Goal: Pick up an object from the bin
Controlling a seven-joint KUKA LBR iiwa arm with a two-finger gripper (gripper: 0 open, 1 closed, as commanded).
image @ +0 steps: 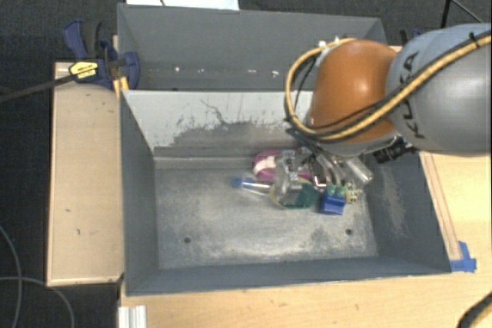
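hand down in small heap near back edge of bin floor | grip: cannot tell | under hand: green thing | beside: blue block, pink piece (blue-tipped tube just left)

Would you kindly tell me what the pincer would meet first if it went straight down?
Probably the green thing lying directly under the pincer, with a blue block beside it. Depth is unclear, so it may already touch.

Pink lump, small blue block, blue-tipped clear tube, all lying close together
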